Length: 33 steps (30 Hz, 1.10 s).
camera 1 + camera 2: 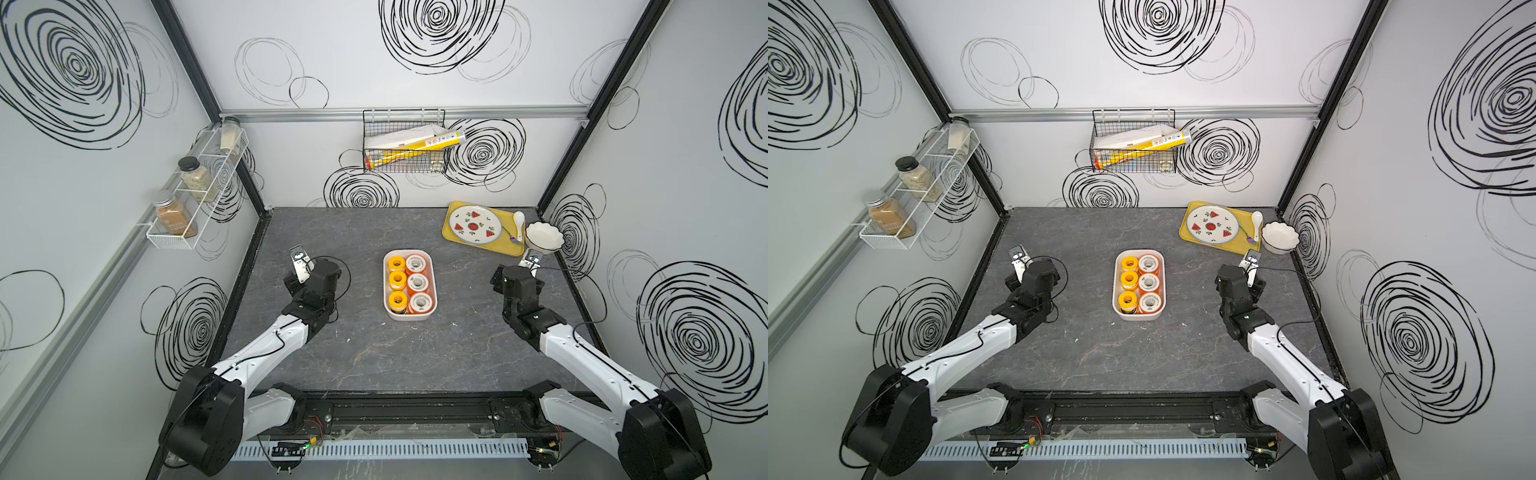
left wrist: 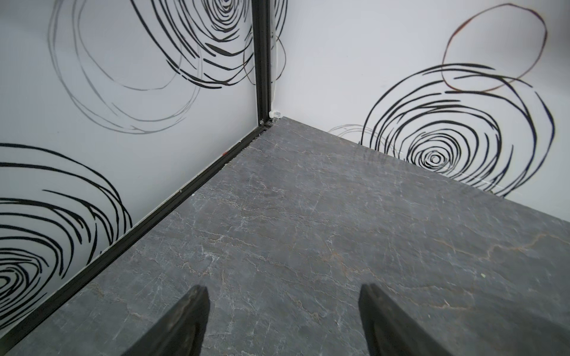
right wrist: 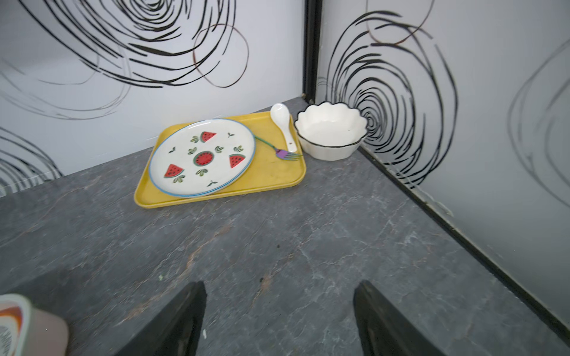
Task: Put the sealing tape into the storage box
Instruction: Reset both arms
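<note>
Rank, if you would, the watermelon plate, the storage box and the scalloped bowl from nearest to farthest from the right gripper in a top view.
1. Scalloped bowl, just beyond the right gripper, in the far right corner.
2. Watermelon plate, on the yellow tray, farther back and toward the middle.
3. Storage box, at the table's middle, well off to the gripper's left.

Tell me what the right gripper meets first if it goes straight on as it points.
Probably the tray, at its fork end; the bowl lies just beside that line. If the right gripper tilts down enough, bare table comes first; depth is unclear.
</note>
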Each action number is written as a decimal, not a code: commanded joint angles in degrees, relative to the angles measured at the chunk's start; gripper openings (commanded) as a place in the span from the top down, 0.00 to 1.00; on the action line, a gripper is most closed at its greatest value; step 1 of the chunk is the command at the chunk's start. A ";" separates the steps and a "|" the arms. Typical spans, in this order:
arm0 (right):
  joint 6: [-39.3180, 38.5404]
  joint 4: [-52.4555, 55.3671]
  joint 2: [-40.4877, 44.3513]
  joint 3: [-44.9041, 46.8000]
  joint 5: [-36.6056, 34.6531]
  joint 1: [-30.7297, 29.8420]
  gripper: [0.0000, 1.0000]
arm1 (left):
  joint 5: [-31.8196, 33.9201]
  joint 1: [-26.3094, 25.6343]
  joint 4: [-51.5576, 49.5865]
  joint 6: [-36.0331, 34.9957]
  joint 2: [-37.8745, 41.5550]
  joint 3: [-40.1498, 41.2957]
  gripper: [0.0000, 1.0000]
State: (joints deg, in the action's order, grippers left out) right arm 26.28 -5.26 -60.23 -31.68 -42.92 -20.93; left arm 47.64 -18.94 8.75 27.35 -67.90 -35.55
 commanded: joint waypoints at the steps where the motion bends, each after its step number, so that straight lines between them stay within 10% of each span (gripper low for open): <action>1: 0.17 -2.22 -1.55 0.48 -9.20 1.10 0.12 | 1.52 2.64 5.02 -0.88 0.05 0.91 0.13; 10: -4.38 -9.18 -3.69 3.50 -10.50 5.42 0.02 | -8.35 11.94 10.08 -5.15 0.05 3.62 0.01; 33: -25.43 -45.08 -12.10 15.83 20.68 12.49 0.00 | -37.16 18.24 38.70 -21.16 -6.64 14.86 0.01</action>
State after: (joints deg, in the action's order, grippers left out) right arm 4.14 -42.41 -71.94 -17.87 -26.72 -8.64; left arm 14.46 -1.50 39.92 8.73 -73.82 -22.50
